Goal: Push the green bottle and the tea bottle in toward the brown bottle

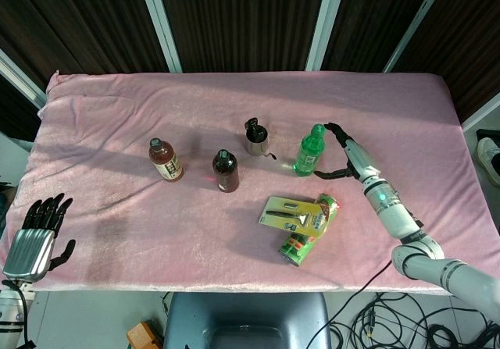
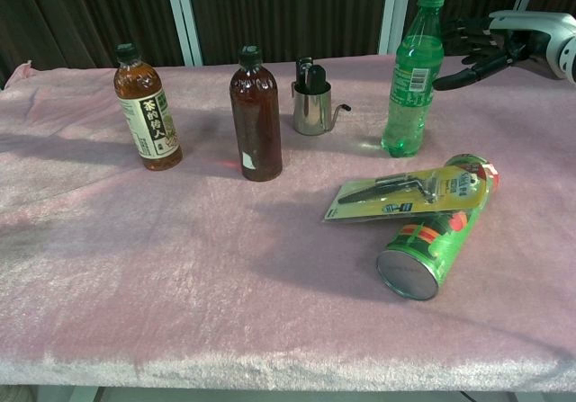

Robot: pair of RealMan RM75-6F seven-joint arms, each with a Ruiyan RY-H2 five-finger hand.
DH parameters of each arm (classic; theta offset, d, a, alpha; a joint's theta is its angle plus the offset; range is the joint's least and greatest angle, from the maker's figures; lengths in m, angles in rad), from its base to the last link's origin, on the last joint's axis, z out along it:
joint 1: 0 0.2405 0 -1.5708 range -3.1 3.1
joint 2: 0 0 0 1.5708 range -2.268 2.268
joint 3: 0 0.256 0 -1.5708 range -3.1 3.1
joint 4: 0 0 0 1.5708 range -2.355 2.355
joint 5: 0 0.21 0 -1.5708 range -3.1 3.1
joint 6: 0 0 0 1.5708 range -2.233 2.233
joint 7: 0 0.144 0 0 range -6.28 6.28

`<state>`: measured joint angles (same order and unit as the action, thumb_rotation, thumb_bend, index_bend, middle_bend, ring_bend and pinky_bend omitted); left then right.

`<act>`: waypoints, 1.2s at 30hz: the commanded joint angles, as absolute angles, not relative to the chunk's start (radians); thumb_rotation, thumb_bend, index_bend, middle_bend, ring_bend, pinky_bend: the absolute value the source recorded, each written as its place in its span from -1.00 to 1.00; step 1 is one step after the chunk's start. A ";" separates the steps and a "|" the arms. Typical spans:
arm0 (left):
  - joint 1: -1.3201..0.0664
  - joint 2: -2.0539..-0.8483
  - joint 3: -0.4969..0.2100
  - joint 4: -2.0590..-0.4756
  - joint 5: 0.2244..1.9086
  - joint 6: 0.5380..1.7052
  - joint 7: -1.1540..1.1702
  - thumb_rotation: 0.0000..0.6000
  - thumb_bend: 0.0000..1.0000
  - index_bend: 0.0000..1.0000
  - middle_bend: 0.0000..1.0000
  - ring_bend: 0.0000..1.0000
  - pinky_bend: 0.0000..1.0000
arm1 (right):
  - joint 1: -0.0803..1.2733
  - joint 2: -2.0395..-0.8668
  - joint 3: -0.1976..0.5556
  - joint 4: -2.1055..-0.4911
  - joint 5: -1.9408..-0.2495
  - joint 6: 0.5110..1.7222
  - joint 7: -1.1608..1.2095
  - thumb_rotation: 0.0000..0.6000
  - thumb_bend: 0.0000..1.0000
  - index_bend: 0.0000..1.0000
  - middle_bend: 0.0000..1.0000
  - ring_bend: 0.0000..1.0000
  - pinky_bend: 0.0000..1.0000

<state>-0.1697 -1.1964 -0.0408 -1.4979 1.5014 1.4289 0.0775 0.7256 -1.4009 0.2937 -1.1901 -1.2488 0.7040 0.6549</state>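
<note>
The green bottle [image 1: 309, 151] [image 2: 411, 74] stands upright right of centre on the pink cloth. My right hand [image 1: 344, 152] [image 2: 480, 49] is just to its right, fingers spread and curved toward the bottle, holding nothing; whether it touches the bottle I cannot tell. The brown bottle [image 1: 226, 170] [image 2: 256, 116] stands at the middle. The tea bottle [image 1: 165, 160] [image 2: 147, 108], with a white label, stands to its left. My left hand [image 1: 35, 236] hangs open off the table's front left corner, far from the tea bottle.
A small steel pitcher [image 1: 256, 138] [image 2: 312, 103] stands between the brown and green bottles, toward the back. A green can [image 1: 308, 229] [image 2: 434, 236] lies on its side near the front right with a yellow blister pack [image 1: 291, 215] [image 2: 409, 192] resting on it.
</note>
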 commanded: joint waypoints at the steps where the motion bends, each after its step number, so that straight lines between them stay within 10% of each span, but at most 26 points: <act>1: -0.168 -1.198 -0.039 -1.497 1.504 1.432 0.079 1.00 -0.25 -1.00 -1.00 -1.00 -0.90 | 0.727 -1.400 0.293 -1.194 -1.242 0.704 0.644 1.00 -0.50 -1.00 -1.00 -1.00 -0.94; 15: -0.173 -1.196 -0.042 -1.499 1.500 1.424 0.080 1.00 -0.25 -1.00 -1.00 -1.00 -0.90 | 0.748 -1.442 0.304 -1.151 -1.210 0.695 0.623 1.00 -0.50 -0.95 -1.00 -1.00 -0.93; 22: -0.175 -1.192 -0.046 -1.499 1.492 1.419 0.070 1.00 -0.25 -1.00 -1.00 -1.00 -0.90 | 0.766 -1.515 0.332 -1.105 -1.158 0.732 0.566 1.00 -0.50 -0.10 -0.62 -0.96 -0.71; 36: -0.168 -1.186 -0.044 -1.497 1.492 1.427 0.054 1.00 -0.25 -1.00 -1.00 -1.00 -0.90 | 0.762 -1.599 0.396 -1.128 -1.110 0.864 0.509 1.00 -0.33 0.74 -0.01 -0.32 -0.51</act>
